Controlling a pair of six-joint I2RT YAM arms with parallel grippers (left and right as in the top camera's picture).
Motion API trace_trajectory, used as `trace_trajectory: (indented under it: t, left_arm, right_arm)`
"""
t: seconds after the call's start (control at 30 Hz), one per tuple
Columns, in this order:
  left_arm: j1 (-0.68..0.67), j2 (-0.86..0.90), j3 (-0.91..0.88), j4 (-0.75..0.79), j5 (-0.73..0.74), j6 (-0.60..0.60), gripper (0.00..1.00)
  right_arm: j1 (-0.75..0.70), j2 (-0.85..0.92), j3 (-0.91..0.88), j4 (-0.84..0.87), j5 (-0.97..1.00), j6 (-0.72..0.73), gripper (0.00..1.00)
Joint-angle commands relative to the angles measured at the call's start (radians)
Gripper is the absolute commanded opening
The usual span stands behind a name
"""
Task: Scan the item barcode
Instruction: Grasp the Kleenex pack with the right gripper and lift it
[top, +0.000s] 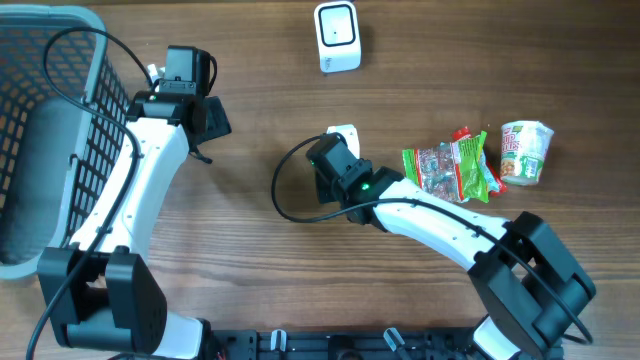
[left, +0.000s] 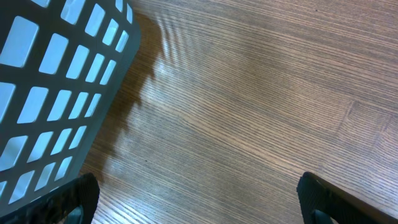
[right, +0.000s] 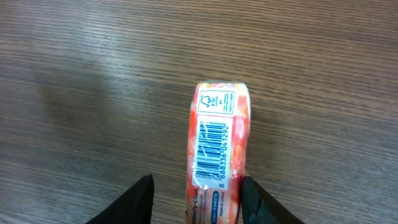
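The item is a slim orange-and-white tissue pack (right: 217, 149) lying on the wooden table, its barcode label facing up. In the overhead view only its pale far end (top: 343, 133) shows beyond my right gripper (top: 336, 155). That right gripper (right: 196, 190) straddles the pack's near end with the jaws apart: the right finger (right: 258, 199) touches the pack's side, while the left finger (right: 134, 202) stands clear of it. A white barcode scanner (top: 337, 36) sits at the table's far edge. My left gripper (top: 212, 118) hovers open beside the basket, nothing between its fingers (left: 74, 199).
A grey mesh basket (top: 60, 60) fills the left side, and its wall (left: 56, 93) shows close in the left wrist view. Green and red snack bags (top: 455, 165) and a cup of noodles (top: 526, 150) lie to the right of the pack.
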Motion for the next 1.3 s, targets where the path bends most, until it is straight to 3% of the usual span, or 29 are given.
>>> trace_trajectory:
  t: [0.0,0.07,0.13,0.23,0.37,0.6,0.93,1.1,1.27]
  left_arm:
    - [0.003,-0.006,-0.001,0.001,-0.013,0.012,1.0]
    - [0.003,-0.006,-0.001,0.001,-0.013,0.012,1.0]
    - [0.003,-0.005,-0.001,0.001,-0.013,0.012,1.0]
    - [0.003,-0.005,-0.001,0.001,-0.013,0.012,1.0]
    - [0.003,-0.006,-0.001,0.001,-0.013,0.012,1.0]
    - [0.003,-0.006,-0.001,0.001,-0.013,0.012,1.0]
    - [0.003,-0.006,-0.001,0.001,-0.013,0.012,1.0]
    - [0.003,-0.006,-0.001,0.001,-0.013,0.012,1.0]
    - [0.003,-0.006,-0.001,0.001,-0.013,0.012,1.0]
  right_arm:
    - [0.0,0.014,-0.003,0.053,-0.022,-0.014,0.43]
    - [0.001,0.014,-0.003,0.067,-0.039,-0.015,0.38]
    - [0.001,0.014,-0.003,0.096,-0.177,-0.081,0.36]
    - [0.001,0.014,-0.003,0.122,-0.258,-0.131,0.41]
    - [-0.033,0.012,0.0,0.131,-0.261,-0.111,0.42]
    - [-0.227,-0.014,0.003,0.127,-0.629,-0.093,0.51]
    - [-0.251,-0.011,-0.009,0.061,-0.475,-0.021,0.61]
    - [-0.25,0.056,-0.009,0.065,-0.487,0.04,0.59]
    - [-0.25,0.1,-0.009,0.077,-0.486,0.038,0.49]
